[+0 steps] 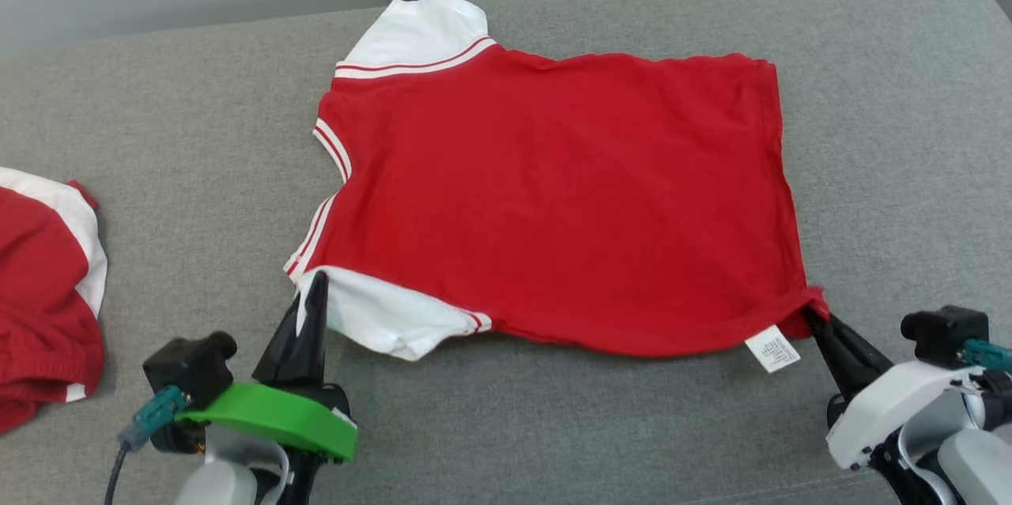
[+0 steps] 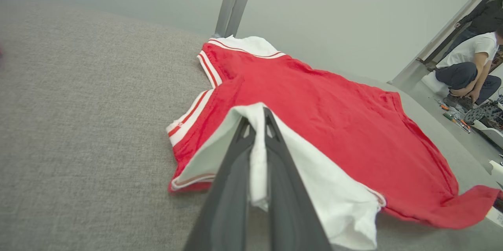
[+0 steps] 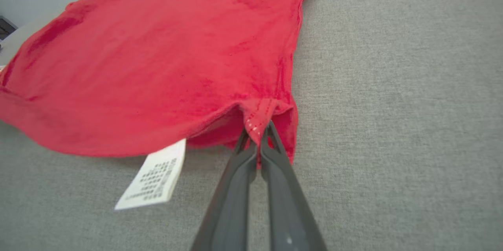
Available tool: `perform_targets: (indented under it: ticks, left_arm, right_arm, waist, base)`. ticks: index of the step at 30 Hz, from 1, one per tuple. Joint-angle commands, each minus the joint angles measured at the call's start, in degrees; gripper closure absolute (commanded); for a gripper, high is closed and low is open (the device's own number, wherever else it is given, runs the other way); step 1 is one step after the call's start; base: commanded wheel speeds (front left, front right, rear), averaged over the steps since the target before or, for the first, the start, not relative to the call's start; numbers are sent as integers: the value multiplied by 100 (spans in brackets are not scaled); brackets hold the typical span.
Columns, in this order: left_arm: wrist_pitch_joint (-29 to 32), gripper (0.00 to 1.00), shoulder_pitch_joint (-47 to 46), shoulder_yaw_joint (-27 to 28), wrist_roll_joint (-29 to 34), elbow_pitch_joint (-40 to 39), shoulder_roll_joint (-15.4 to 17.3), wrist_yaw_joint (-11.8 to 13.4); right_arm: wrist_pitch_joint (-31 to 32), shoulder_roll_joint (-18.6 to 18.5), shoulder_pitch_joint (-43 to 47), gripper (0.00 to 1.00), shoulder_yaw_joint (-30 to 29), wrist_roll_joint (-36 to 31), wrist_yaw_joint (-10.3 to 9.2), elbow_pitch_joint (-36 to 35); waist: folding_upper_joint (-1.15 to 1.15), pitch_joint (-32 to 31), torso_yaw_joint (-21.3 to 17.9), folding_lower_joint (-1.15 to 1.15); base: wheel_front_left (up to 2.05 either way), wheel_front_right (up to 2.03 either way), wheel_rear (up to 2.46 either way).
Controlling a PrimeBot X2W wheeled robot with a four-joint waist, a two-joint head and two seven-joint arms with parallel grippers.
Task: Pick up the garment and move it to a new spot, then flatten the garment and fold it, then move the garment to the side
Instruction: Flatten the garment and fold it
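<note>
While both pincers grip the near edge of the red garment (image 1: 553, 205), the main risks lie in those two small grips. The garment lies spread across the middle of the grey padded surface (image 1: 158, 133), with its neck opening toward the robot's left and its hem toward the right. The left pincer (image 1: 315, 284) is closed on a fold of the near white sleeve (image 1: 387, 323). The right pincer (image 1: 814, 315) is closed on the near hem corner, just beside the white care label (image 1: 773, 348).

In the right wrist view the hem bite looks shallow, with just a narrow pinch of stitched edge between the tips. A brisk lift or pull could slip it free, and that side would drop and crumple. The left grip holds sleeve cloth alone, not the body, so lifting from it would likely stretch the sleeve, let the shoulder sag and skew the fold. If the arms travel at unequal pace or height, the fold line would probably run crooked. Dragging instead of lifting could bunch the cloth against the woven cover. A second red and white garment (image 1: 39, 292) lies well apart at the left edge, and a wide sweep that way might catch it.
</note>
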Motion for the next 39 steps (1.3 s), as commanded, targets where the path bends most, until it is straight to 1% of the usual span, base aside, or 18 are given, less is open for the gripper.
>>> perform_targets:
  ticks: [1,6,9,13,14,15,16,21,25,29,34,39]
  left_arm:
    - [48,100,-251,6,23,99,62,-48]
    - [216,100,-1057,-32,90,636,139,-164]
    - [278,100,-1500,-80,102,1057,102,-229]
    - [214,100,-2026,-148,179,1719,66,-295]
    - [165,100,-2148,-161,179,1902,35,-318]
    - [99,70,-2234,-168,202,2034,10,-325]
    - [3,0,-2326,-196,271,2189,7,-332]
    - [-355,0,-2376,-205,284,2656,-82,-394]
    - [-489,0,-1928,-101,205,2723,-50,-442]
    - [-526,0,-1533,-83,262,2742,17,-446]
    - [-544,0,-1344,-58,302,2826,36,-450]
    - [-532,0,-1531,-150,335,3039,-10,-464]
  right_arm:
    - [59,1,-238,100,65,-46,-8,69]
    - [103,7,-902,100,234,-2,-8,374]
    - [106,42,-1254,100,311,59,-8,679]
    - [12,156,-1686,100,500,104,-8,1112]
    - [-98,181,-1791,72,506,102,-8,1238]
    - [-175,211,-1839,12,531,115,-8,1325]
    - [-251,270,-1871,0,574,162,-8,1429]
    - [-632,236,-1772,0,666,286,-8,1703]
    - [-788,152,-1503,0,610,420,-8,1743]
    - [-837,135,-1289,0,666,489,-8,1708]
    - [-882,250,-1362,0,647,517,-8,1775]
    - [-876,375,-1529,0,756,523,-8,1966]
  waist:
    - [0,101,-60,0]
    - [0,310,-75,0]
    - [0,422,-83,0]
    - [0,541,-122,0]
    - [0,557,-130,0]
    - [0,562,-130,0]
    - [0,561,-130,0]
    - [0,407,-103,0]
    - [0,243,-124,0]
    - [0,220,-128,0]
    - [0,301,-101,0]
    - [0,373,-85,0]
  base:
    - [0,0,0]
    - [0,0,0]
    - [0,0,0]
    - [0,0,0]
    - [0,0,0]
    - [0,0,0]
    - [0,0,0]
    - [0,0,0]
    - [0,0,0]
    - [0,0,0]
    - [0,0,0]
    - [0,0,0]
